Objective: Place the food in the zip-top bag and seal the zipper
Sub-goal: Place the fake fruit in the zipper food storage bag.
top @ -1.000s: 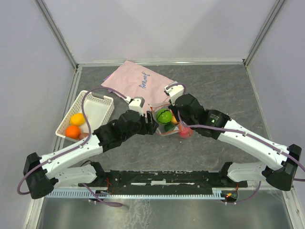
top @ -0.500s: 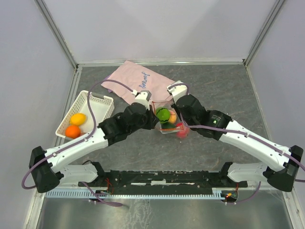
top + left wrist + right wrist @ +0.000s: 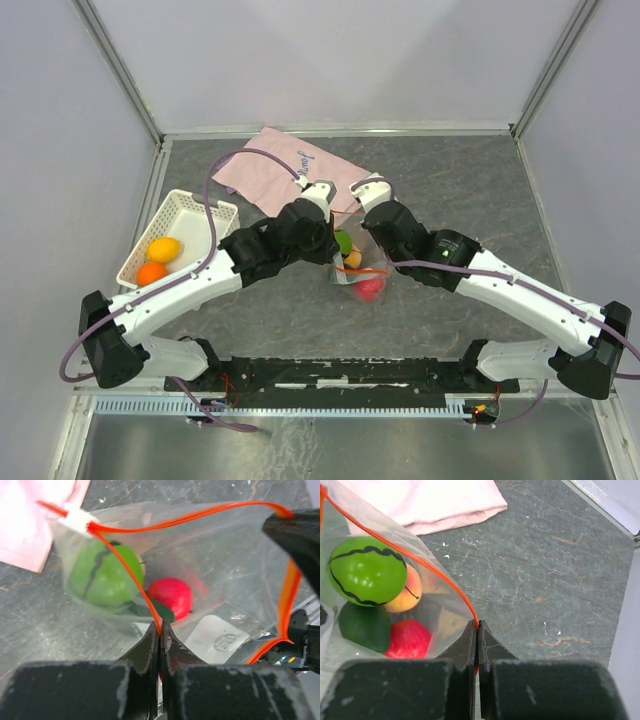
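Filled zip-top bag (image 3: 360,274) near pink cloth (image 3: 272,170)

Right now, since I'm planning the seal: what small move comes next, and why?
Probably ease the claws apart to pull the mouth of the bag flat: the left claw and right claw each pinch the zipper, which gapes open over the fruit.

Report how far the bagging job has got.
Done: green fruit, peach fruit and red fruit sit inside the zip-top bag. In hand: left gripper and right gripper each pinch the zipper rim, mouth gaping open. Left: two orange fruits lie in the white basket, and the zipper is unsealed.
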Robot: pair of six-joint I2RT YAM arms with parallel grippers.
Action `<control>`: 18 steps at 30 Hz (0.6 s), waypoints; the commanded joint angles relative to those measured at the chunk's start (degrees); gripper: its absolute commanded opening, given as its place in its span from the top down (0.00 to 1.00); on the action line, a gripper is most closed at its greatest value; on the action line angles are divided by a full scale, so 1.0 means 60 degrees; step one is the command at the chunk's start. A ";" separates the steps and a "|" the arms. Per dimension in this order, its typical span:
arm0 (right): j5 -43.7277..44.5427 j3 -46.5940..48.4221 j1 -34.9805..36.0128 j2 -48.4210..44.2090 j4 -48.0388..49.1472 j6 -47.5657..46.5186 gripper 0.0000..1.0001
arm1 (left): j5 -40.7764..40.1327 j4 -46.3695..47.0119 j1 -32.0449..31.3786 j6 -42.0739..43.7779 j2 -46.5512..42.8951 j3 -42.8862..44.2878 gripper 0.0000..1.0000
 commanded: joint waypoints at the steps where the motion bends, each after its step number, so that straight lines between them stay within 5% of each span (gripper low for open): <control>1: 0.0617 0.0229 -0.0092 -0.0206 -0.0084 -0.0059 0.98 | -0.0687 -0.0609 0.0011 0.0597 -0.0115 0.0651 0.96; 18: -0.0055 0.1868 -0.0365 0.0400 -0.1186 -0.0234 0.99 | -0.0999 -0.0593 0.0476 0.1097 0.0607 0.1415 0.94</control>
